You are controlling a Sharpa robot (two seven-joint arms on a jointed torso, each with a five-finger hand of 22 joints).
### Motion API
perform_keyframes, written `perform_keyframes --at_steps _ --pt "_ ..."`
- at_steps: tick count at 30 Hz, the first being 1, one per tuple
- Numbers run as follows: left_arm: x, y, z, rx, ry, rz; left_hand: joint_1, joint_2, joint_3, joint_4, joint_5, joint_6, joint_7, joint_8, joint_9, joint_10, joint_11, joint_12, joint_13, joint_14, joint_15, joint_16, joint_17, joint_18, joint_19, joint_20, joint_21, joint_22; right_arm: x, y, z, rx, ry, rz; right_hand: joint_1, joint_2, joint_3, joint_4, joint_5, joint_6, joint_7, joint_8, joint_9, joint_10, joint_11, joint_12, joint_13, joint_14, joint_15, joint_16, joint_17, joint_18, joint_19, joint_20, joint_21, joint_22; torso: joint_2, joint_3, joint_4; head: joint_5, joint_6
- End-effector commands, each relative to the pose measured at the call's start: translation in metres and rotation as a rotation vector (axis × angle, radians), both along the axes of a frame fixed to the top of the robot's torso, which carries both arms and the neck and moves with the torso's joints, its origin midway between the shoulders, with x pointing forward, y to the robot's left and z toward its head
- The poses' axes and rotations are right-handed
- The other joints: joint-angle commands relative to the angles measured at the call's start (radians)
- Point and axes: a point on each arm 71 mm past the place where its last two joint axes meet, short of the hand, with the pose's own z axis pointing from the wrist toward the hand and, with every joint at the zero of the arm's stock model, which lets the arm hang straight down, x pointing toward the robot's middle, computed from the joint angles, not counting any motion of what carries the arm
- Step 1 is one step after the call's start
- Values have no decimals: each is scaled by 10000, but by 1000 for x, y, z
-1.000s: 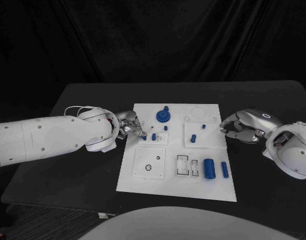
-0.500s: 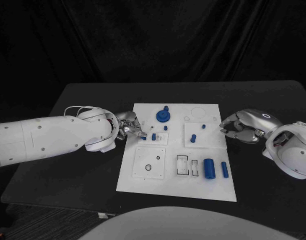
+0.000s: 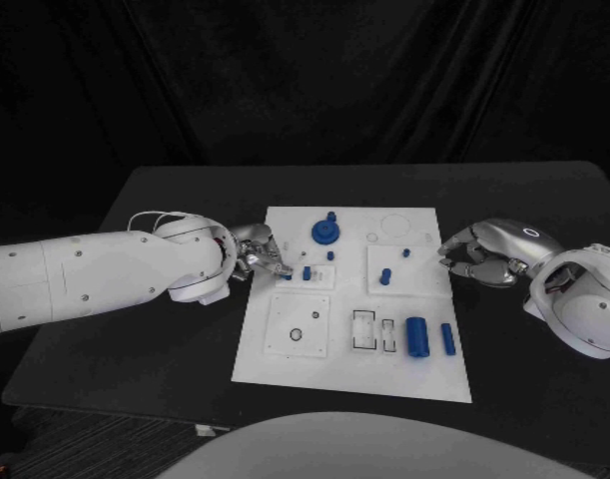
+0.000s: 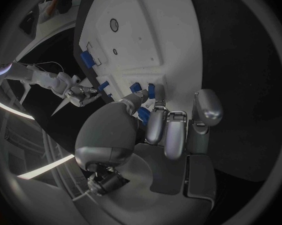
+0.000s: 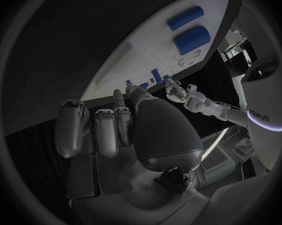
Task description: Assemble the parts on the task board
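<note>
On the tabletop (image 3: 147,339), nothing's budged in the last second, so no assembly progress.

Near edge of the task board (image 3: 350,374): two blue cylinders (image 3: 417,336). Farther up, left robot hand (image 3: 259,251) pinches a small blue peg (image 3: 286,272); right robot hand (image 3: 477,254) is curled, empty, just off the board's edge. Beyond sits one blue gear (image 3: 326,232).

The black table (image 3: 175,349) carries the white task board (image 3: 319,364) at its middle.
</note>
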Motion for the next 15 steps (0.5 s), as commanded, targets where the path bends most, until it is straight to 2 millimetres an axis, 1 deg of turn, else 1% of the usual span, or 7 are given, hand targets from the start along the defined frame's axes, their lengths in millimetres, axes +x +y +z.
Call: perform_keyframes --at_steps 1,3,6,8,10,11,15 --pt "-4 -3 -3 -75 205 -306 -133 44 -261 211 -639 71 -7 58 3 2 -33 -21 669 130 -62 -59 1296 151 -2 -36 -63 1206 0 -1 -1 11 -54 -159 -3 -125 76 -14 51 -25 3 -39 -26 -60 18 -39 -194 732 -15 -68 672 189 10 49 -56 1860 -6 4 21 -20 -2" --pt "-3 -4 -3 -117 156 -315 -267 59 -476 421 -995 88 8 63 -22 0 -22 -17 666 124 -52 -62 1289 148 0 -26 -68 1207 0 -1 -1 10 -53 -162 -3 -125 76 -14 51 -25 3 -39 -26 -60 18 -39 -194 732 -15 -68 672 189 10 49 -56 1860 -6 4 17 -17 -2" --pt "-2 -4 -3 -188 58 -315 -589 72 -863 837 -1246 103 51 56 -64 1 13 -6 670 126 -27 -60 1292 146 -1 -11 -76 1208 0 -1 -1 9 -52 -166 -3 -125 76 -14 51 -25 3 -39 -26 -60 18 -39 -194 732 -15 -68 672 189 10 49 -56 1860 -3 7 8 -22 -2" --pt "-2 -4 -2 -205 20 -300 -814 99 -1156 1169 -1356 73 83 20 -115 1 38 3 675 124 -7 -60 1290 148 -5 4 -88 1206 0 -1 -1 8 -51 -165 -3 -125 76 -14 51 -25 3 -39 -26 -60 18 -39 -194 732 -15 -68 672 189 10 49 -56 1860 0 6 3 -22 -2" --pt "-2 -3 -3 -205 6 -286 -949 128 -1353 1394 -1425 68 100 5 -146 -1 53 9 677 121 7 -61 1288 146 0 18 -82 1209 0 -1 -1 13 -47 -165 -3 -125 76 -14 51 -25 3 -39 -26 -60 18 -39 -194 732 -15 -68 672 189 10 49 -56 1860 0 7 -2 -23 -2" --pt "-1 -3 -3 -202 2 -278 -1093 155 -1577 1641 -1547 65 109 -5 -173 6 65 24 688 122 18 -59 1290 146 0 32 -85 1210 0 -1 -1 19 -45 -168 -3 -125 76 -14 51 -25 3 -39 -26 -60 18 -39 -194 732 -15 -68 672 189 10 49 -56 1860 1 7 -5 -22 -2" --pt "-1 -2 -3 -189 17 -260 -1338 283 -2000 2170 -1624 140 96 82 -139 -5 67 27 685 122 26 -55 1295 152 -3 42 -90 1211 0 -1 -1 27 -37 -172 -2 -120 92 -19 55 -23 2 -41 -29 -65 19 -47 -204 732 -14 -69 670 192 4 49 -70 1856 5 9 -8 -17 -2"
